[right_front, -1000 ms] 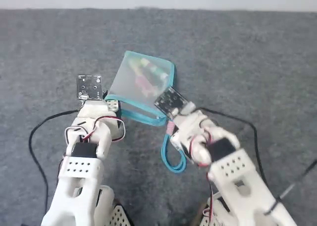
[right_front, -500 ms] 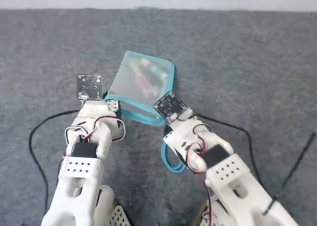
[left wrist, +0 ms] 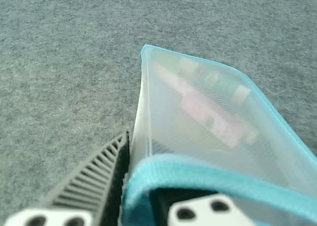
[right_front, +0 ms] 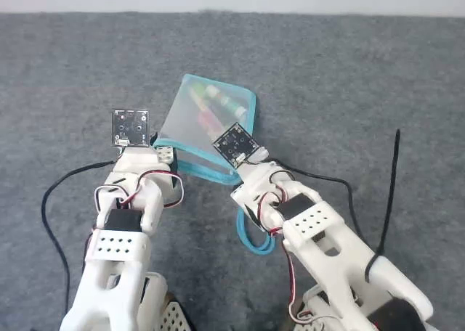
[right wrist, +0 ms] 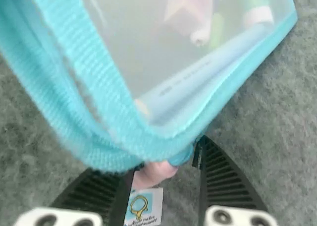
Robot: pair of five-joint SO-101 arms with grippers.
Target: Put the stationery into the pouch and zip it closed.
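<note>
Two arms meet at the pouch, which lies near the middle of the grey table. You see a translucent pouch with a turquoise border. The stationery is inside it: several coloured pens side by side, showing through the wall.

Your left gripper is at the near corner of the pouch. The turquoise zip edge passes between its fingers, and they are closed on it. One dark ribbed finger touches the pouch wall from outside.

Your right gripper is at the other end of the same near edge, just under the border. Its two ribbed fingers stand apart. A pink tab hangs from the edge between them. It touches one finger and is clear of the other.

A turquoise strap loop lies on the table beside the right arm and goes partly under it. Black cables run over the table beside both arms.
</note>
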